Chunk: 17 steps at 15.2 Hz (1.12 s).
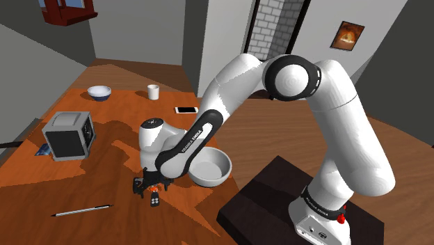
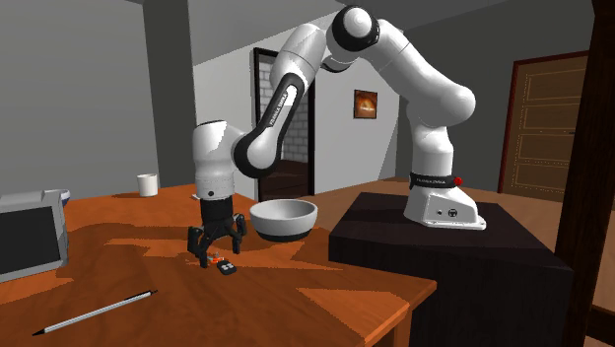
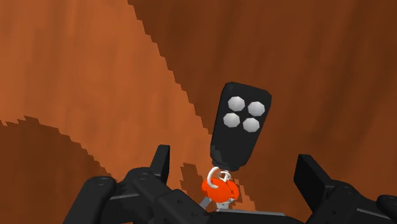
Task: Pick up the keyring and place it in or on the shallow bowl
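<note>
Holding both fingers [image 3: 159, 164] spread wide, clasping nothing. Hovering the gripper [image 1: 151, 186] low over the wooden table [image 1: 118, 104], pointing straight down. Looking along the hand at the keyring [image 3: 240, 124]: lying flat on the wood, its black fob with four pale buttons reaching out past the fingertips, its silver ring and red tag sitting between the two fingers, clasped by neither. Lying near the shallow bowl [image 1: 215, 174], that pale grey bowl standing upright just to the shoulder view's right of the gripper. Sharing the same table, well apart from the keyring: a pen [image 1: 82, 209] toward the near edge, a grey box [image 1: 68, 136], a small bowl [image 1: 99, 92], a white mug [image 1: 153, 91] and a phone [image 1: 186, 109].
</note>
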{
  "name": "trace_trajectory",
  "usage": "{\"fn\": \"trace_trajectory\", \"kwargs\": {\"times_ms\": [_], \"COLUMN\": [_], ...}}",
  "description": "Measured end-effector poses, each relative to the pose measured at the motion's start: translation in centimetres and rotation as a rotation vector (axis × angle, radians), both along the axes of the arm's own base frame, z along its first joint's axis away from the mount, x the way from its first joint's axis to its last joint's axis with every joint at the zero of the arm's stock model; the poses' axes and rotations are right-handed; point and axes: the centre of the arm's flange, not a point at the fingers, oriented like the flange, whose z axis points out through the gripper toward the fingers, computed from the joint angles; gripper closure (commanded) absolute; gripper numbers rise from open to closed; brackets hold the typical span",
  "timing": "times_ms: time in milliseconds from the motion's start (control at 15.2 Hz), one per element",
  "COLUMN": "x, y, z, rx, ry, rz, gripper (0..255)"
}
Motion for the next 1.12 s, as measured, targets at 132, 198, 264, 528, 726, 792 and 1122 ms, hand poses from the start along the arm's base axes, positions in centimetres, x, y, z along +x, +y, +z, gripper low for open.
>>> {"fn": "trace_trajectory", "kwargs": {"times_ms": [132, 198, 264, 528, 726, 792, 1122], "x": [0.0, 0.0, 0.0, 0.0, 0.0, 0.0, -0.1], "y": [0.0, 0.0, 0.0, 0.0, 0.0, 0.0, 0.0], "z": [0.0, 0.0, 0.0, 0.0, 0.0, 0.0, 1.6], "rx": [0.000, 0.000, 0.000, 0.000, 0.000, 0.000, 0.000], "ry": [0.000, 0.000, 0.000, 0.000, 0.000, 0.000, 0.000], "rz": [0.000, 0.000, 0.000, 0.000, 0.000, 0.000, 0.000], "gripper": [0, 255, 255, 255, 255, 255, 255]}}
